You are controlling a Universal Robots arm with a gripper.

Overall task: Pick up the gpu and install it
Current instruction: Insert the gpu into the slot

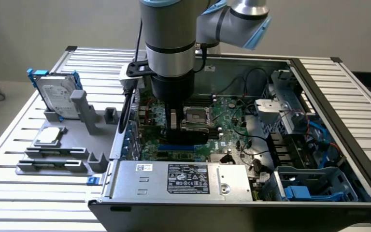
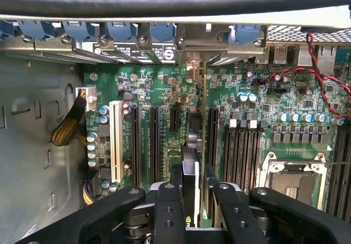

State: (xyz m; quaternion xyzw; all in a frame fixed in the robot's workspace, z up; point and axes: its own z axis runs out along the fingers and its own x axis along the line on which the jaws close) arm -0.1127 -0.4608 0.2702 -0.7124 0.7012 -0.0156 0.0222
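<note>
The black two-fingered end effector [image 2: 196, 203] is clamped on the gpu [image 2: 191, 159], a thin card with a green circuit board on one face and a dark cooler on the other, seen edge-on in the wrist view. The card stands upright between the two fingers [image 2: 168, 214], one on each face, inside the open black computer case [image 1: 340, 125]. It sits over the green motherboard [image 2: 164, 90], among the long black expansion slots [image 2: 155, 145] that lie between a white slot [image 2: 115, 141] and the silver processor socket [image 2: 290, 181] (whether the card's lower edge is seated in a slot cannot be told). Its far end reaches toward the row of blue retaining clips [image 2: 123, 30] along the case's rear wall.

In the exterior view the grey arm [image 1: 169, 43] comes straight down into the case, above the motherboard and beyond the silver power supply box [image 1: 185, 180]. The case lies on a slatted aluminium table [image 1: 11, 145]. At the exterior view's left of the case stands a grey parts holder [image 1: 85, 118]. It carries a silver hard drive with blue side rails [image 1: 56, 99], upright, and a square silver processor chip [image 1: 50, 137], lying flat.
</note>
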